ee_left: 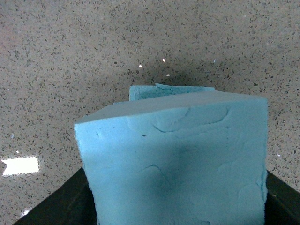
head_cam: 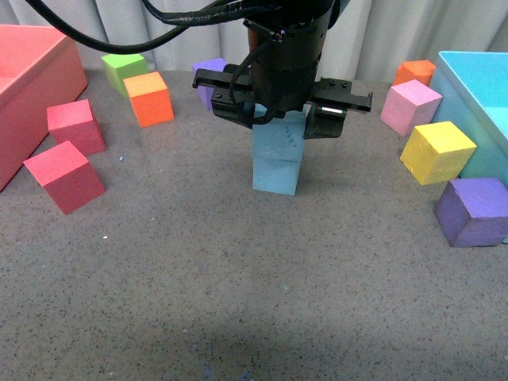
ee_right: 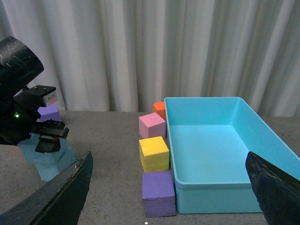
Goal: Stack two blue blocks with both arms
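Gripper (head_cam: 279, 119) of the left arm is seen opening around the upper blue block (head_cam: 279, 133), with its wide black bar set horizontally across the top of that block. Directly beneath the gripper, the upper blue block is seated on the lower blue block (head_cam: 275, 175), which rests on the grey bench (head_cam: 238, 278). A two-high column is thus formed, its long axis vertical and the gripper at its upper end. The dented face of the upper blue block is turned toward the front camera.

From the left wrist view, the upper blue block (ee_left: 178, 164) is shown filling the space between the black fingers (ee_left: 61, 204), its dented face toward the lens. The lower blue block (ee_left: 159, 91) is visible only as a narrow strip beyond it, slightly rotated relative to the upper one.

Right gripper (ee_right: 168, 197) is held spread wide with nothing between its fingers, well apart from the column and to the side of the left gripper (ee_right: 44, 136). Just beyond it stands the light-blue bin (ee_right: 220, 187).
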Tool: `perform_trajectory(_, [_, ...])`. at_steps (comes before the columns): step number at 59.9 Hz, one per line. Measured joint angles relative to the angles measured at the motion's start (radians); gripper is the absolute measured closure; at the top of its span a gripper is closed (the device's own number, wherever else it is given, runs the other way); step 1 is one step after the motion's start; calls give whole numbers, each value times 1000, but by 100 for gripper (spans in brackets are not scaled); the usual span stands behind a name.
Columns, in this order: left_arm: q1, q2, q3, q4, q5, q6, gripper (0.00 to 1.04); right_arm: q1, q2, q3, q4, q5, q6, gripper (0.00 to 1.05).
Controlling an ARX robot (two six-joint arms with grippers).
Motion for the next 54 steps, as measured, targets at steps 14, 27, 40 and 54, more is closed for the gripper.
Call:
perform_trajectory(14, [3,4,19,0,-8,1,5,0,0,0,0,0,0,10])
perform_trajectory(27, [5,-6,18,14,-8,-2,7,0,0,0,0,0,0,10])
perform_trajectory(40, [12,-117,-32,60,21,-1,7,0,0,0,0,0,0,10])
perform_trajectory(54, [32,-239,-275,455,-163,108,19,0,0,0,0,0,0,10])
